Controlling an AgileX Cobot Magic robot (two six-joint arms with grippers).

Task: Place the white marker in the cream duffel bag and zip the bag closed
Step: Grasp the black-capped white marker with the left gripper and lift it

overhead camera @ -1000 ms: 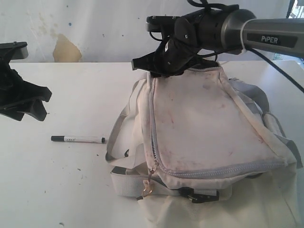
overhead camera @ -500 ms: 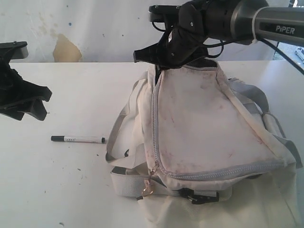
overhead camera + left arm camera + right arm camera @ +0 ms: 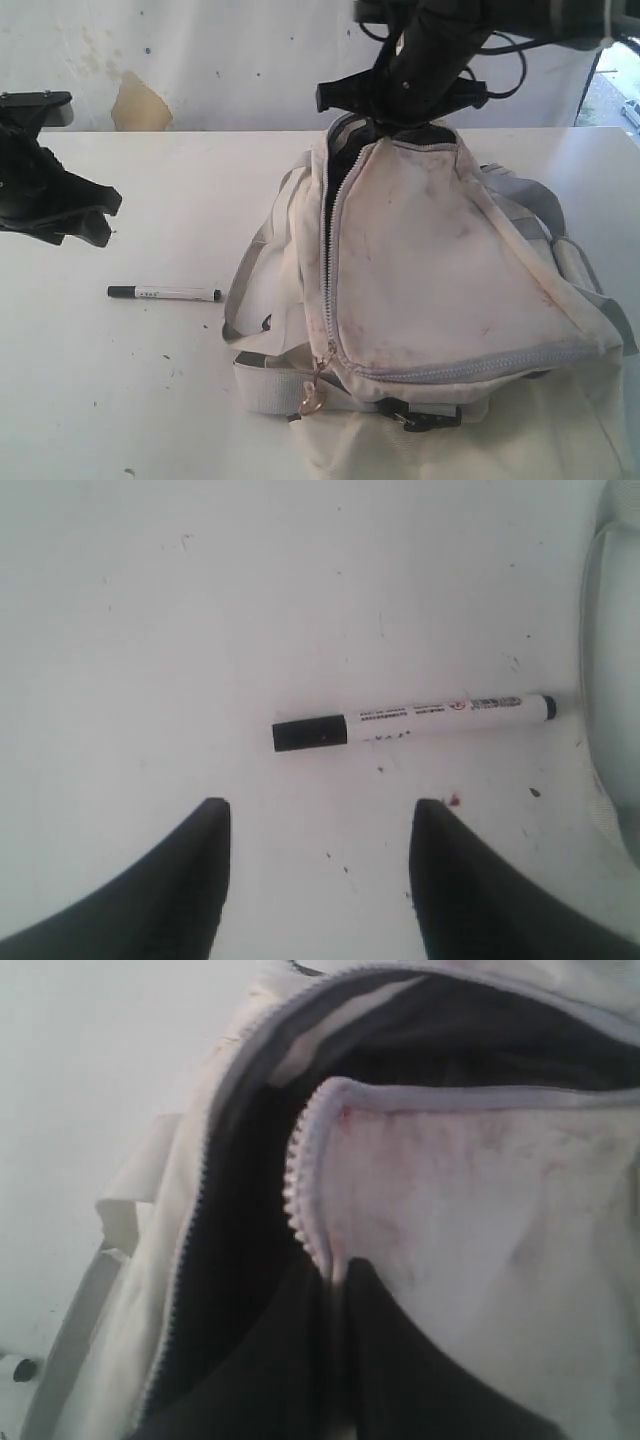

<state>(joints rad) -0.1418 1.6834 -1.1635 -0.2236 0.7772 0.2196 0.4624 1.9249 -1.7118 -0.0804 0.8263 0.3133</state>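
White marker [image 3: 415, 713] lies just ahead of parted left jaws (untouched).

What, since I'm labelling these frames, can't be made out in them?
- Inside of the cream fabric duffel bag: right wrist view, dark lining in shadow, contents unseen.
- Print on the thin white marker with black cap: too small in the exterior view, blurred in the left wrist view.
- Right gripper: exterior view, upper part cut off by the top edge, fingertips merge with the bag's dark opening.
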